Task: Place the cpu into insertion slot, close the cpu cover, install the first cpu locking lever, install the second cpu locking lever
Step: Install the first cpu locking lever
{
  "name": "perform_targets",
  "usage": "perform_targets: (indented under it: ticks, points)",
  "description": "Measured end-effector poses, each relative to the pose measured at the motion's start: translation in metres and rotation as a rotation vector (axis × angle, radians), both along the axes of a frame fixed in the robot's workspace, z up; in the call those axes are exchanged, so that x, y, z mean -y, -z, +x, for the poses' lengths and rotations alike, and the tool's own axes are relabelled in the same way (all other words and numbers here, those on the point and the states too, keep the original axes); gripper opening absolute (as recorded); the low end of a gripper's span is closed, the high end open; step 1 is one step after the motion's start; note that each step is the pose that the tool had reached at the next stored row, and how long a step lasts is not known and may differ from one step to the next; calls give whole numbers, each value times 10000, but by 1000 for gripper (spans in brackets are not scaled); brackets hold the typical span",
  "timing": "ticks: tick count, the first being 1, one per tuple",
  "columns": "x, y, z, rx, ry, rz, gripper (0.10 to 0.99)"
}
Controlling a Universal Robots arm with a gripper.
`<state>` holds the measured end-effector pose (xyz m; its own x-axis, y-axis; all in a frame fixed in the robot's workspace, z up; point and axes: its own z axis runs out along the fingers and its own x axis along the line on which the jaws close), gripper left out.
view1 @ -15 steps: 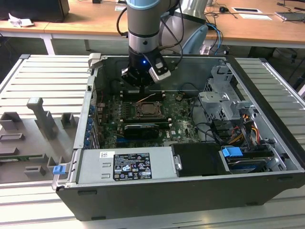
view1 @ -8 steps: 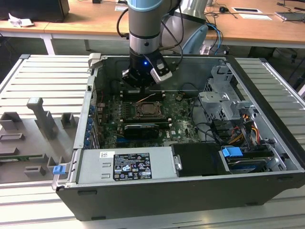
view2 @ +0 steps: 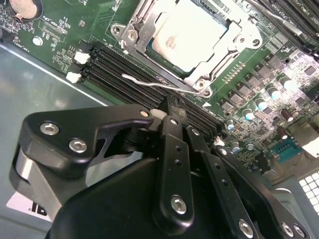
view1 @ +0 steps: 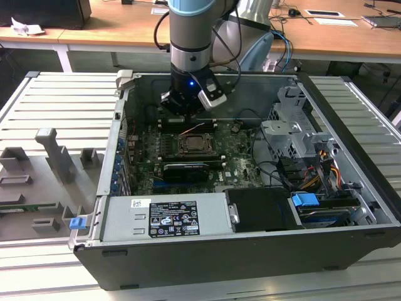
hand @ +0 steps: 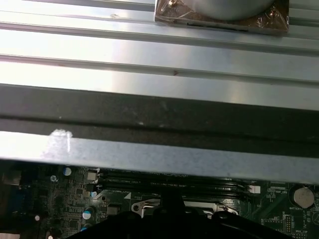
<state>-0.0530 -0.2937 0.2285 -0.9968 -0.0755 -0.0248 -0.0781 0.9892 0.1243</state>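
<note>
Arm over an open PC case (view1: pixel 263 251) on the counter (view1: pixel 50 125).
The gripper (view2: pixel 172 110) hangs inside the case, just past the socket's 12 o'clock edge in the exterior view; its fingers are together, with nothing between them. The cpu (view2: pixel 188 34) sits in the slot (view2: pixel 144 59), cover (view2: pixel 144 20) down around it, a thin lever (view2: pixel 164 85) beside it.

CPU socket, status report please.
Tool over black memory strips, beside socket. Pale silver-beige square cpu seated, silver frame cover down. Thin wire lever unlatched.
</note>
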Motion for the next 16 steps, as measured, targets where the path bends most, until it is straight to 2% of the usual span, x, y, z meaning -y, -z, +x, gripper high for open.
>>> perform_targets:
  ticks: [4,8,16]
  points:
    - [0,12,17,1,-76,-18,106]
    - [-11,31,101,-2,-98,-23,106]
    - [-31,77,194,-3,-87,-47,106]
